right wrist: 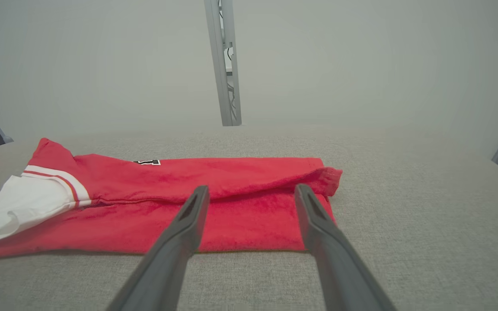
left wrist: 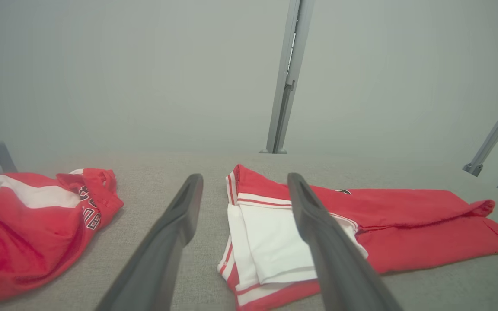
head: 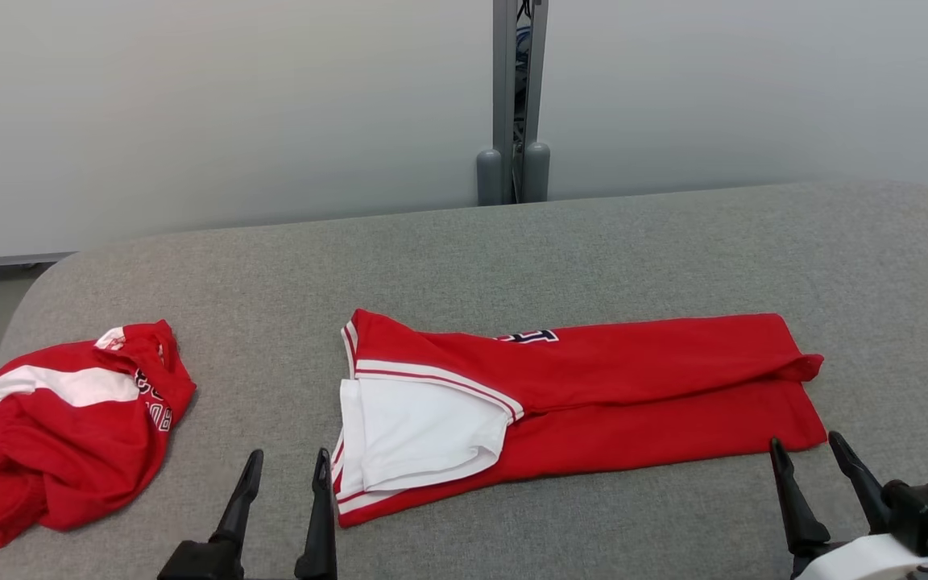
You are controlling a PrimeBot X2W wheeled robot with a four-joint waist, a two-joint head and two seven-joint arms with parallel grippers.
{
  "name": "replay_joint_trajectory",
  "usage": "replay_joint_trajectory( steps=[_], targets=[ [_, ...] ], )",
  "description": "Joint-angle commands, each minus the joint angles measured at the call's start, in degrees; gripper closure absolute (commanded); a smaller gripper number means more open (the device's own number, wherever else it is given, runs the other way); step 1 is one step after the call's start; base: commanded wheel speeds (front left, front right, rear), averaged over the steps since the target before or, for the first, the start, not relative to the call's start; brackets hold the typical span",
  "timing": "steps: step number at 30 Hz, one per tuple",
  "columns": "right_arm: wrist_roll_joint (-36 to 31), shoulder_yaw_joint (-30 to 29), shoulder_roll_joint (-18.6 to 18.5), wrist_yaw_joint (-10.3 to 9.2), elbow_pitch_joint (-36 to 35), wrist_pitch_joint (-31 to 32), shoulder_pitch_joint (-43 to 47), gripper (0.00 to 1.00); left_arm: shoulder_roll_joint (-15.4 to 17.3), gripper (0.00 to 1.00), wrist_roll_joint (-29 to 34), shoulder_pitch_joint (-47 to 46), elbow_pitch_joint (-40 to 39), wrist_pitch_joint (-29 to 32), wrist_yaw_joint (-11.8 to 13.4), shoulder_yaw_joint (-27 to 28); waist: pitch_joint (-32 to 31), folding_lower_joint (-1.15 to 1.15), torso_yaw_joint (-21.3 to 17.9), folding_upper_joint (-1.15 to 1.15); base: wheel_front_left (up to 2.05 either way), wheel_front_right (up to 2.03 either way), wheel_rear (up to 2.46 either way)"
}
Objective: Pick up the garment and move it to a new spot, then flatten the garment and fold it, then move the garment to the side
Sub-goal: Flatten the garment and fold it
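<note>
The head camera looks forward and down from above the near edge of the grey desk (head: 512, 250), facing a pale wall (head: 190, 121) and a grey post (head: 512, 97). The wrist cameras sit low, close over the desk, facing that wall. The left one looks along the left pincer (left wrist: 244, 177) at the white-trimmed end of the folded red shirt (left wrist: 426, 224), and the right one looks along the right pincer (right wrist: 252, 188) at its other end. All three views share shirt and post.

Looks like a robot test lab rather than a home: a grey fabric-covered worktop (head: 593, 242) under the left end effector (head: 288, 457), and beyond its tips plain pale partition panels (head: 190, 105) joined by a bare grey metal post (head: 519, 97).
</note>
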Motion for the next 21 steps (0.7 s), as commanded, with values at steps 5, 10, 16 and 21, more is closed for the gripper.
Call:
replay_joint_trajectory(
  steps=[5, 10, 16, 21],
  targets=[
    [-0.84, -1.62, 1.29, -0.01, -0.28, -0.71, 2.23, 0.0, -2.17, 0.0, 4.71, 3.12, 1.35, -0.23, -2.15, 2.78, -1.04, 0.0, 0.15, 0.0, 0.0, 0.0, 0.0],
    [-1.3, -2.35, 2.24, -0.01, -1.45, -0.61, 3.13, 0.0, -4.35, 0.0, 8.2, 4.45, 2.25, -0.25, -4.51, 5.53, -1.43, 0.0, 0.23, 0.0, 0.0, 0.0, 0.0],
    [-1.59, -2.75, 2.66, -0.01, -1.98, -0.59, 3.51, 0.0, -6.57, 0.0, 11.55, 5.52, 2.97, -0.25, -6.8, 8.03, -1.61, 0.0, 0.28, 0.0, 0.0, 0.0, 0.0],
    [-1.27, -2.66, 2.81, -0.01, -3.09, -0.6, 3.78, 0.0, -8.39, 0.0, 13.1, 6.69, 3.21, -0.25, -8.45, 9.95, -1.7, 0.0, 0.26, 0.0, 0.0, 0.0, 0.0]
  ],
)
